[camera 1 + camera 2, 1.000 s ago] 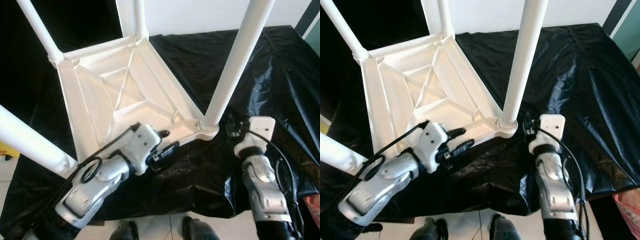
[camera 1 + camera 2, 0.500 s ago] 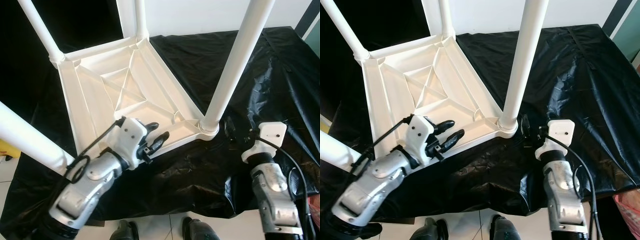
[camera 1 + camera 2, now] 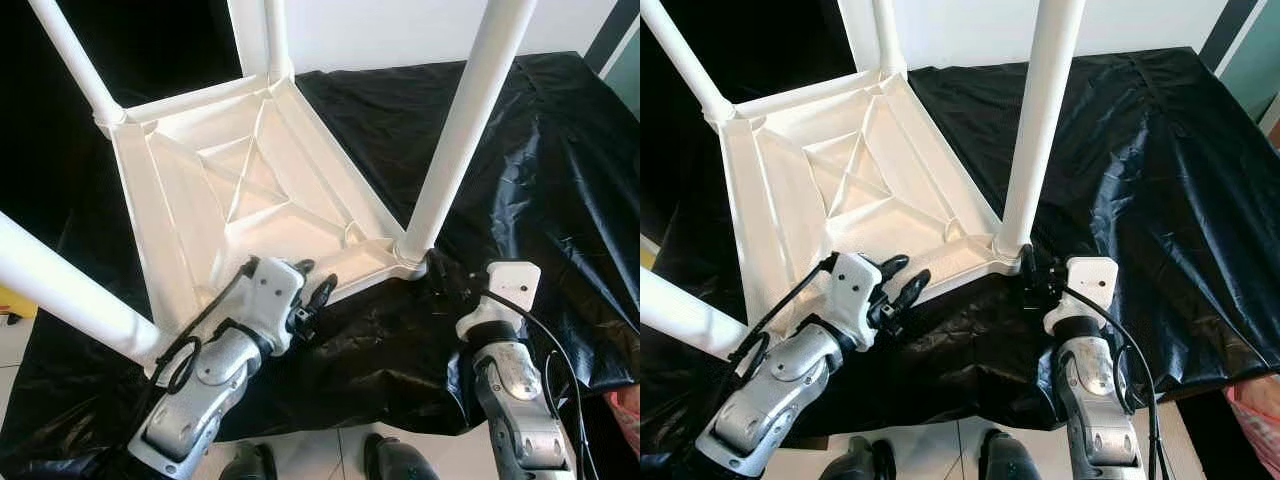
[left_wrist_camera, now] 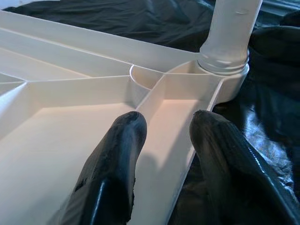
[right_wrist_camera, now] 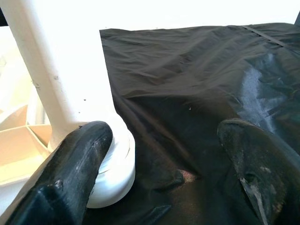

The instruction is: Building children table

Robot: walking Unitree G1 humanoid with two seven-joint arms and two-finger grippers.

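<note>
A white plastic children's table (image 3: pixel 230 200) lies upside down on a black sheet, its four legs pointing up. The near-right leg (image 3: pixel 455 130) stands in its corner socket (image 4: pixel 225 65). My left gripper (image 3: pixel 312 282) is open at the table's near rim. In the left wrist view one finger (image 4: pixel 117 154) is over the underside and the other (image 4: pixel 220 150) is out at the rim's edge. My right gripper (image 3: pixel 1030 275) is open beside that leg's base, with one finger (image 5: pixel 79 164) close by the collar (image 5: pixel 115 168) and the other (image 5: pixel 258 159) over the sheet.
The black sheet (image 3: pixel 540 170) drapes over the work surface and hangs off the front edge. The other three legs rise at the left and back, with the near-left leg (image 3: pixel 60 290) slanting across the left edge. White floor tiles and my feet (image 3: pixel 250 462) show below.
My right gripper has moved in toward the base of the near-right leg. The left gripper stays at the near rim, having shifted slightly along it.
</note>
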